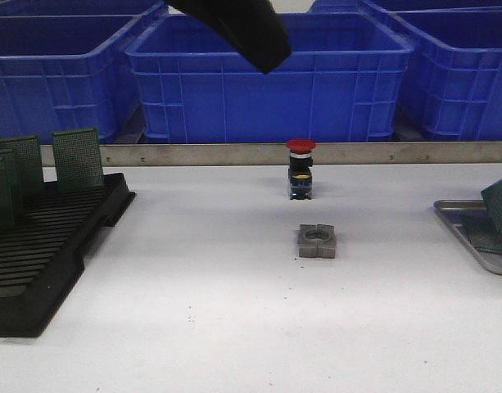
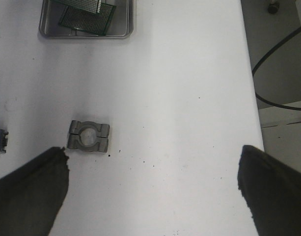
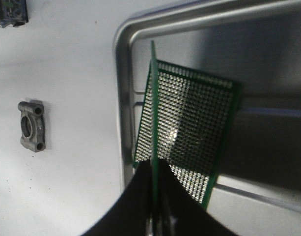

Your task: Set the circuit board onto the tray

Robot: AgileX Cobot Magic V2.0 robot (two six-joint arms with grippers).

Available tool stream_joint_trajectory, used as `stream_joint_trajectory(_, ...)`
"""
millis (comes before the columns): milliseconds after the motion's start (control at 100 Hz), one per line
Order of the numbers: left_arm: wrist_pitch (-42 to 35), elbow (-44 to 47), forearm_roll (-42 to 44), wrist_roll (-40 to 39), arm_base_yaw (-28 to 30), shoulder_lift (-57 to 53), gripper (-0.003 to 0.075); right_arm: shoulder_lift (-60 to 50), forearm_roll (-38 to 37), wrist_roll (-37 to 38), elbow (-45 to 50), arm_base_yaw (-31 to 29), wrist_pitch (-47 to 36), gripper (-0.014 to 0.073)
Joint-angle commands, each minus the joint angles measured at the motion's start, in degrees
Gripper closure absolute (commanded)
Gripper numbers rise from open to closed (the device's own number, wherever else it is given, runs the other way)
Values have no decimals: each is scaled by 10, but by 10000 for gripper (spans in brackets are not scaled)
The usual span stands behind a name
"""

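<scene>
My right gripper (image 3: 153, 169) is shut on a green circuit board (image 3: 152, 98), held on edge over the silver-grey tray (image 3: 122, 98). Whether the board touches the tray floor I cannot tell. A second perforated board (image 3: 199, 123) lies flat in the tray beneath it. In the front view the held board (image 1: 501, 201) tilts at the right edge above the tray (image 1: 459, 223); the right gripper itself is out of that frame. My left gripper (image 2: 152, 157) is open wide and empty above the white table. The tray (image 2: 124, 33) with its boards (image 2: 86, 19) shows far ahead of it.
A black slotted rack (image 1: 46, 254) with upright green boards (image 1: 77, 157) stands at the left. A red-topped push button (image 1: 300, 168) and a grey metal block (image 1: 318, 241) sit mid-table. Blue bins (image 1: 267, 82) line the back. A black part of the left arm (image 1: 234, 33) hangs overhead.
</scene>
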Motion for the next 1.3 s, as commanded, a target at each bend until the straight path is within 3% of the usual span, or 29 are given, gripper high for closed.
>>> stream_joint_trajectory(0,22,-15,-35,-2,-5,-30,79,-23,20,0,-16,-3,26,526)
stream_joint_trajectory(230,22,-15,-35,-3,-5,-30,79,-26,20,0,-22,-3,27,67)
stream_joint_trajectory(340,22,-15,-35,-3,-5,-30,79,-26,20,0,-29,-3,24,-43)
stream_joint_trajectory(590,16,-15,-41,-5,-5,-30,79,-43,18,-2,-49,-3,25,-42)
stream_joint_trajectory(830,-56,-15,-41,-69,12,-58,80,-104,18,-16,-51,8,-10,-42)
stream_joint_trajectory(1050,-114,11,-43,-121,82,-123,80,-204,16,-45,-37,60,-84,-42)
stream_joint_trajectory(1290,-269,152,-74,-138,188,-244,80,-331,16,-98,28,147,-228,-42)
